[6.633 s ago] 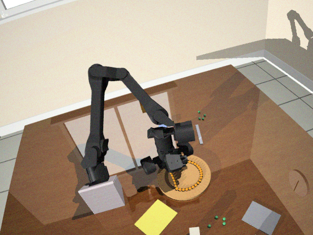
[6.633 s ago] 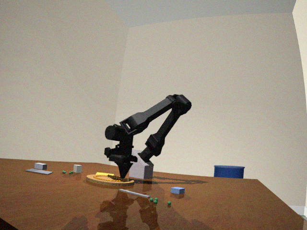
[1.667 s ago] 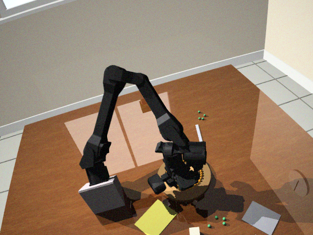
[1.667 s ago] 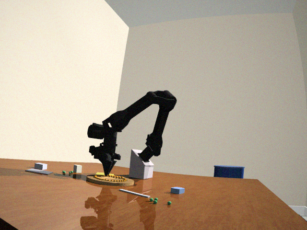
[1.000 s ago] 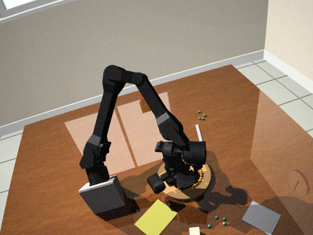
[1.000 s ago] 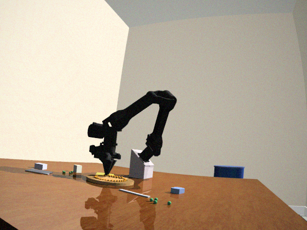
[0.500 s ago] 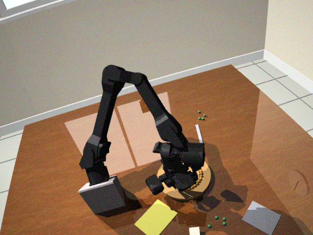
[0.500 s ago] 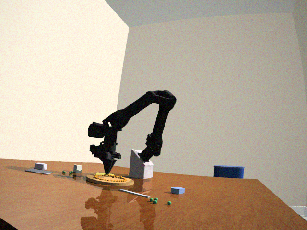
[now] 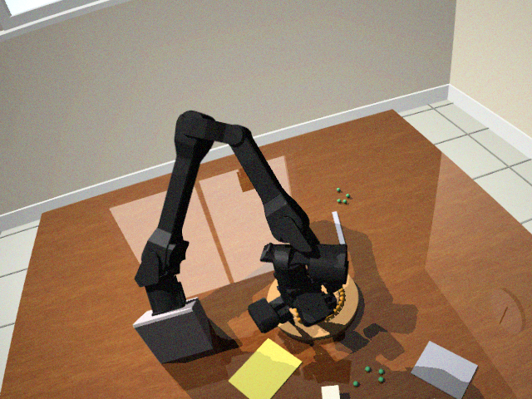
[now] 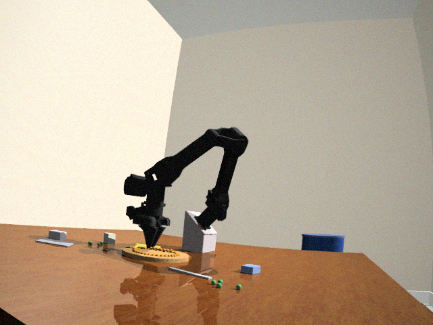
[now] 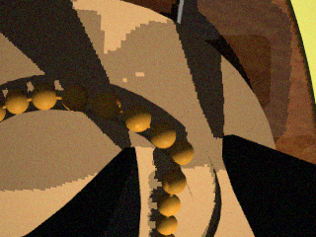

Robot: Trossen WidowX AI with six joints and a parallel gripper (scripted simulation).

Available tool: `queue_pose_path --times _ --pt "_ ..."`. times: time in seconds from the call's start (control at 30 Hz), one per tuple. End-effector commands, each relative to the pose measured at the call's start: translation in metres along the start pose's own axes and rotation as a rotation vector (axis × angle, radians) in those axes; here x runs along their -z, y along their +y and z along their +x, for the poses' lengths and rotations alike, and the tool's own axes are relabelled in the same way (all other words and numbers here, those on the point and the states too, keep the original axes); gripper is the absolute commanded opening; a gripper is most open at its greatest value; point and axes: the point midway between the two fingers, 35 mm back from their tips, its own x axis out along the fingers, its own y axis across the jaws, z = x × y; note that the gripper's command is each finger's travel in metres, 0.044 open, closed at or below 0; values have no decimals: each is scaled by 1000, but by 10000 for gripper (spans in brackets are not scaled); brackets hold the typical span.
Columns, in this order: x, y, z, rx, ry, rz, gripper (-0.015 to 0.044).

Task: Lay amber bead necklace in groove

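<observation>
The amber bead necklace (image 9: 342, 296) (image 11: 138, 119) lies on the round bead board (image 9: 352, 302) (image 10: 183, 258) (image 11: 242, 109). In the wrist view its upper left beads follow the dark curved groove, then the line bends down between my fingers. I cannot tell whether those lower beads are seated in the groove. My gripper (image 10: 151, 246) (image 11: 178, 143) is partly open, low over the board, with a finger on each side of the bead line and touching no bead that I can see. In the top view the arm hides the fingertips and much of the necklace.
A yellow sheet (image 9: 265, 365) and a pale block (image 9: 330, 392) (image 10: 109, 238) are near the board. A grey pad (image 9: 446, 366) (image 10: 55, 242), small green balls (image 9: 381, 371) (image 10: 219, 285), a thin light strip (image 9: 338, 227) (image 10: 190, 273) and a blue block (image 10: 250, 269) lie farther around it.
</observation>
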Motion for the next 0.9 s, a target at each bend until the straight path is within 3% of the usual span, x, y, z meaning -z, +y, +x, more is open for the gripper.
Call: queue_pose_path --times 0.0,0.23,0.87 --pt "0 0 0 0 0 -1 263" --pt "0 0 -2 0 2 4 440" --pt "0 0 -6 3 1 3 440"
